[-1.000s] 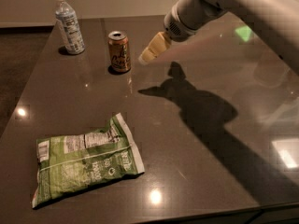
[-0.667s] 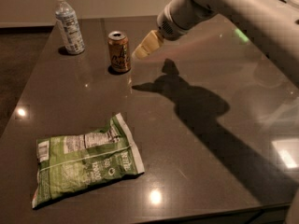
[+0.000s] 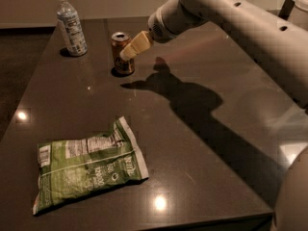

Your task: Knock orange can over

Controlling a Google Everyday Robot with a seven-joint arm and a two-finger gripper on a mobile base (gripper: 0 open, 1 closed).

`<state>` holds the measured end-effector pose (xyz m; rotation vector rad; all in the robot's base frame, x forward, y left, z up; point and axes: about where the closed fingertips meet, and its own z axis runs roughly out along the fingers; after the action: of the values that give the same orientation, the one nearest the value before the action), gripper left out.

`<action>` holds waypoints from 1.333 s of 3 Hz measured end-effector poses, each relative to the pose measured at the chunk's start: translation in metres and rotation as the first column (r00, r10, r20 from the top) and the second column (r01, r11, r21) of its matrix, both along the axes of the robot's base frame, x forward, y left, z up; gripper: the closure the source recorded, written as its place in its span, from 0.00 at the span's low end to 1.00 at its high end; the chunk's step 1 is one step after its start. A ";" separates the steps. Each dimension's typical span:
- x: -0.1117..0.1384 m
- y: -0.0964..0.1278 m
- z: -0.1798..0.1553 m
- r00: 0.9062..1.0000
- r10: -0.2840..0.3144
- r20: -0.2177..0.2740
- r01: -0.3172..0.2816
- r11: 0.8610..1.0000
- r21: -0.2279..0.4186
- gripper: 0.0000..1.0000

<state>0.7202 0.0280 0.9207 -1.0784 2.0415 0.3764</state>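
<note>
- Camera view is showing you the orange can [image 3: 123, 65] standing upright toward eleven o'clock on the counter [image 3: 202, 167].
- Your hand [image 3: 131, 48] is overlapping its upper side from two o'clock; you cannot tell how open.

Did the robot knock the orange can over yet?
Not yet. The orange can stands upright on the table, near the water bottle. The gripper is still in front of the can, so the reach isn't done. What is left is the rest of the reach and the push that tips it over.
</note>
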 end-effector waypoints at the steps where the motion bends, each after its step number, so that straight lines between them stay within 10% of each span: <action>1: 0.000 0.023 -0.001 0.999 0.031 0.010 -0.032 0.998 0.052 0.00; 3: -0.001 0.054 -0.006 0.997 0.077 0.010 -0.078 0.994 0.071 0.00; 4: 0.000 0.060 -0.008 0.996 0.088 0.003 -0.088 0.994 0.062 0.18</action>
<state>0.7206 0.0881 0.9122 -1.1332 1.9731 0.4817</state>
